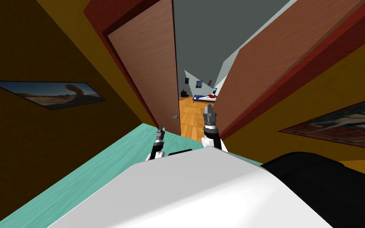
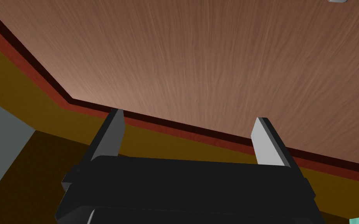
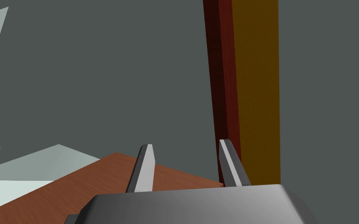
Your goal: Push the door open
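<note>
door: The brown wood-grain door (image 1: 146,67) stands just ahead on my left in its dark red frame (image 1: 92,12). It is ajar, with its free edge and small grey handle (image 1: 174,116) facing the gap.
gap: Through it I see wooden floor (image 1: 189,118) and a bed (image 1: 203,97) far inside the next room.
left gripper: The left gripper (image 1: 160,128) points at the door face below the handle. The fingers (image 2: 112,132) are spread wide and hold nothing. I judge this suits a flat push better than a grasp.
right gripper: The right gripper (image 1: 208,107) reaches higher and further forward, at the gap beside the right-hand brown panel (image 1: 265,67). Its fingers (image 3: 145,167) are parted more narrowly and are also empty. It seems placed to follow through the opening.
progress: I judge the door partly open, with more swing needed.
hard to tell: I cannot tell whether my left fingertips touch the wood or stop just short. I also cannot tell whether the right-hand panel is a second leaf or something else.
cut off: In the left wrist view the handle is clipped at the picture's edge. No hinges are visible, so I can only guess at the swing direction.
</note>
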Available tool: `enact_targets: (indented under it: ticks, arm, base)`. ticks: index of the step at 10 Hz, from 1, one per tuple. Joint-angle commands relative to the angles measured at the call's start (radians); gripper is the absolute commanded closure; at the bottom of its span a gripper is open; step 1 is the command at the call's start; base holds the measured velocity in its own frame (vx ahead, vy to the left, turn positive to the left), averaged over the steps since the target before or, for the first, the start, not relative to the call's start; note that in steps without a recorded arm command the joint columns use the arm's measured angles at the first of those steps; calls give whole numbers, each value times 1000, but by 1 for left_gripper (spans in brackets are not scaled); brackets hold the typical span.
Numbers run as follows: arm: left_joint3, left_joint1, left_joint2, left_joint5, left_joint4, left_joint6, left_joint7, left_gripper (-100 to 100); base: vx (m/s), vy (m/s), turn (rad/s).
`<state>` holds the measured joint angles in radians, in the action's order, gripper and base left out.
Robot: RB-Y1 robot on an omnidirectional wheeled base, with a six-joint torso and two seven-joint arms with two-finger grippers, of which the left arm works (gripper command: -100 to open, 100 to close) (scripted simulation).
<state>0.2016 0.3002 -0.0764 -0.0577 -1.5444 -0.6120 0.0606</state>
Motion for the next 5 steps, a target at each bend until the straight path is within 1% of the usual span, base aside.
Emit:
enact_targets:
  ticks: [1,5]
  arm:
    - [12,-16,-2,3,46,-8,-6,-100]
    - [42,-48,-4,11,158,-32,-19,-100]
  base:
    - [93,66,-94]
    - [93,44,-96]
